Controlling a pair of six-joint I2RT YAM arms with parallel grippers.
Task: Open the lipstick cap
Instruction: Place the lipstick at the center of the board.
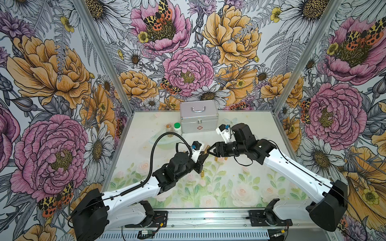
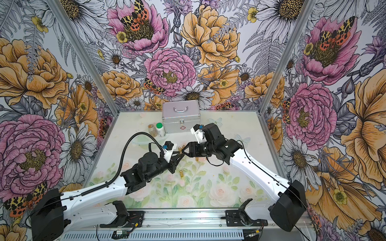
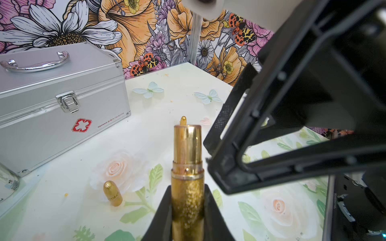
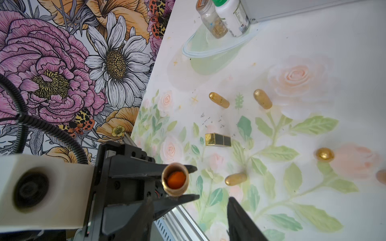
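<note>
Over the floral counter (image 1: pixel 240 167), nearer than the silver case (image 1: pixel 199 119), the right gripper (image 1: pixel 210 149) moves with jaws closing but still empty just beside the uncapped gold lipstick (image 3: pixel 187 146), which the left gripper (image 3: pixel 187 208) holds aloft, jaws pinching its glitter base, with gold capsules (image 4: pixel 219 100) scattered below.

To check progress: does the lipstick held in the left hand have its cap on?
No: in the right wrist view the lipstick shows an open mouth with the orange stick inside.
</note>
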